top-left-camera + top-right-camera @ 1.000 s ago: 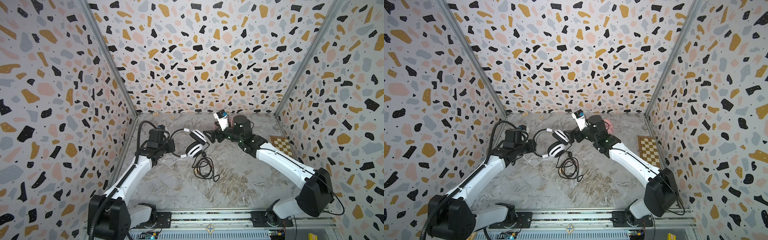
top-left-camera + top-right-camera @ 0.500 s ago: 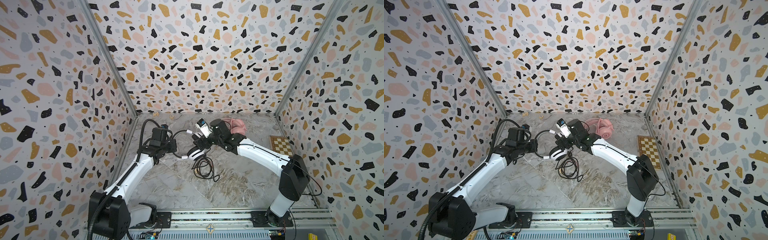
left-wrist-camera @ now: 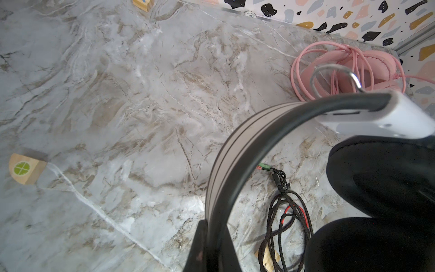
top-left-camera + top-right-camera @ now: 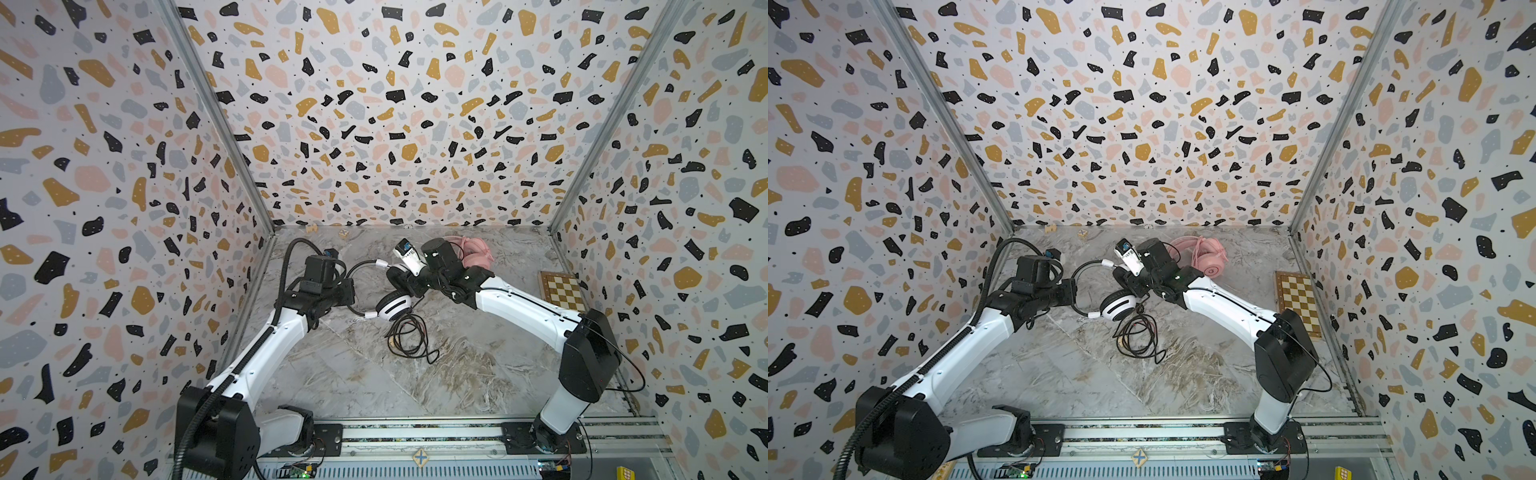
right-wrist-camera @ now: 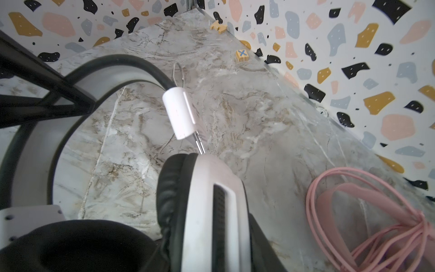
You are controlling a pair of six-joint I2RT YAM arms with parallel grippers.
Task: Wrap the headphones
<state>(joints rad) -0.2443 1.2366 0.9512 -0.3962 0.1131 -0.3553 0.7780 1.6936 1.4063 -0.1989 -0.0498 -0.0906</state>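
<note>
Right arm has swung in across the bench (image 4: 415,386), bringing the right tool (image 4: 402,283) onto the white headset (image 4: 392,308).

Left tool (image 4: 350,291) is clamped on the headband (image 3: 226,164), holding the headset mid-bench with the band's arc toward the left arm and both ear cups toward the right arm. The right tool sits at the farther ear cup (image 5: 211,200); its jaws have narrowed, but the fingertips are hidden behind the cup, so I cannot tell whether it grips. The black cable (image 4: 409,340) lies in a loose heap on the bench just in front of the nearer cup, closer to the right arm, which I judge best placed to gather it. The pink headset (image 4: 1208,262) rests by the back wall, half hidden by the right arm in a top view, with its cable apparently looped round it.
</note>
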